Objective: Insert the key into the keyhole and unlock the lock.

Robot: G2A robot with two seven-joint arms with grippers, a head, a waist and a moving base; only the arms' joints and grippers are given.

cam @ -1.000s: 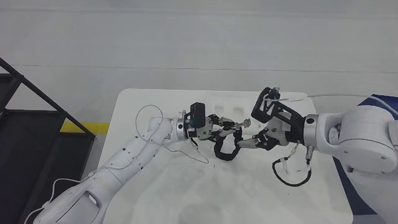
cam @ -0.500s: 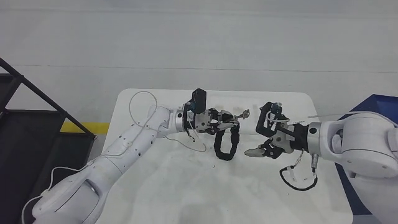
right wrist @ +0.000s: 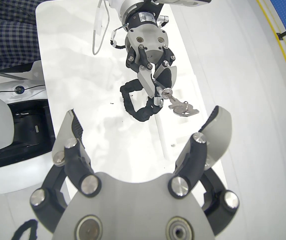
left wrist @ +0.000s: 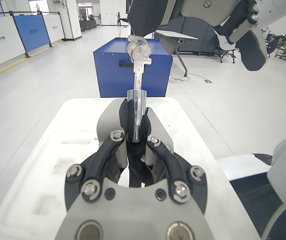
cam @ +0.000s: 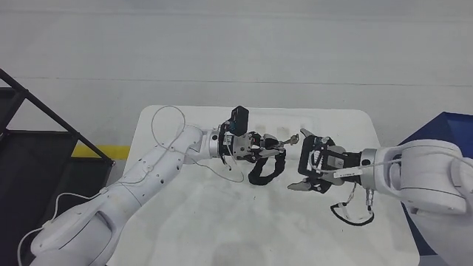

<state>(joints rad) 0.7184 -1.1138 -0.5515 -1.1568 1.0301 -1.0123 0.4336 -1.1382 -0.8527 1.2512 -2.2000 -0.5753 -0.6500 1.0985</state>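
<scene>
My left gripper [cam: 260,148] [left wrist: 136,126] is shut on the chrome cylinder of the lock [left wrist: 137,108], above the middle of the white table [cam: 222,222]. The lock's black cable loop [cam: 267,171] [right wrist: 130,101] hangs below it. The key [left wrist: 139,53] [right wrist: 176,102] sits in the keyhole at the cylinder's end, with a ring and a second key dangling from it. My right gripper [cam: 301,165] [right wrist: 144,118] is open and faces the key head from close by. Its pads [left wrist: 149,3] stand on either side of the key's line, not touching.
A white foam tray [left wrist: 65,141] with recesses lies on the table under and beyond the lock. A loose black cord [cam: 347,210] curls beside the right forearm. A blue cabinet [left wrist: 133,71] stands off the table's right end, and a black rack [cam: 29,155] stands to the left.
My right gripper stayed close to the lock and came down slightly toward the key head. My left gripper carried the lock slightly farther from the front edge.
</scene>
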